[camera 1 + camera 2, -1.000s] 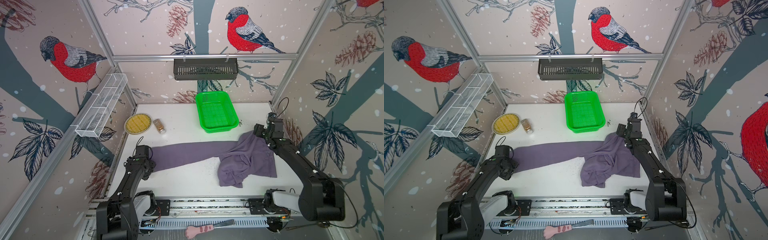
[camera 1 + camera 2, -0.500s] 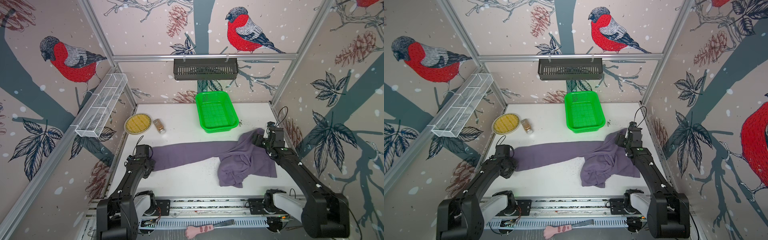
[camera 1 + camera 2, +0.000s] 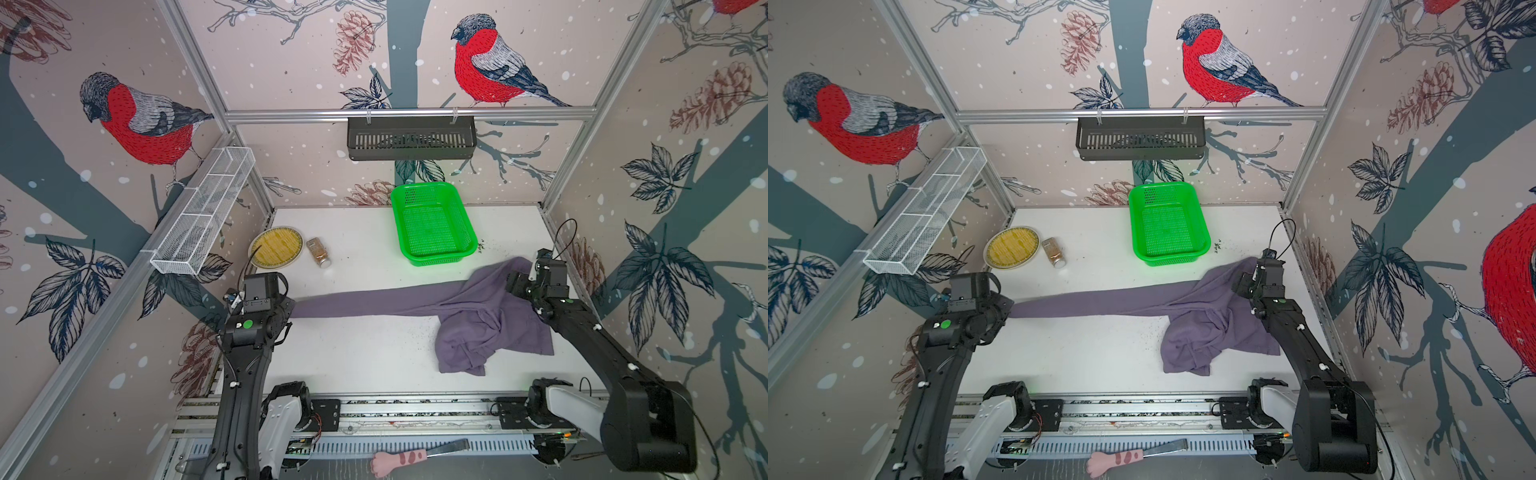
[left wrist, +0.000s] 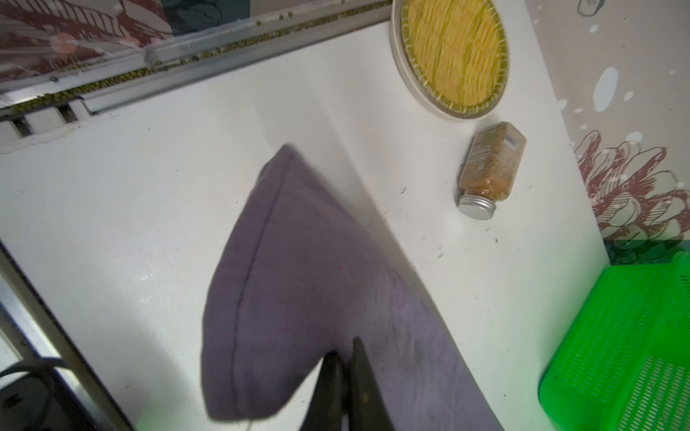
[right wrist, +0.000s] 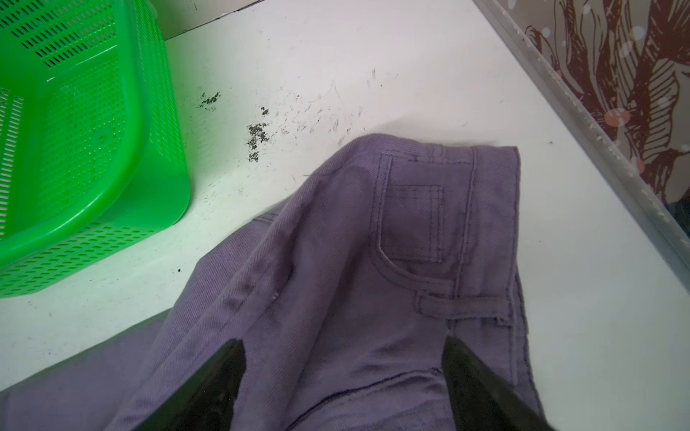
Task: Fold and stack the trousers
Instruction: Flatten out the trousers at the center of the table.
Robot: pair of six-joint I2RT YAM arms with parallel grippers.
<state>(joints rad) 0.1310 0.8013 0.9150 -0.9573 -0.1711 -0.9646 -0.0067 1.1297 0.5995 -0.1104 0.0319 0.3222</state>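
- The left claw was seen with its two fingers pressed together, clamped on the hem end of one leg of the trousers.
- Just ahead of those fingertips the cloth was lifted clear of the table, and a shadow was cast beside it.
- From the left claw the gripped leg was drawn out in a straight band across the table towards the right claw.
- The right claw was held with its fingers spread wide apart, and nothing was gripped by them.
- The waistband part of the trousers, with a stitched pocket and a belt loop, was found between and ahead of those spread fingers; whether the fingers were touching the cloth could not be told.
- The rest of the garment was gathered in a crumpled heap just beside the right claw, on the side nearer the arm's base.
- A green basket was placed ahead of the right claw and to one side, near the cloth but apart from it.
- A spice bottle, laid on its side, and a round plate with a yellow filling were seen ahead of the left claw, apart from the cloth.
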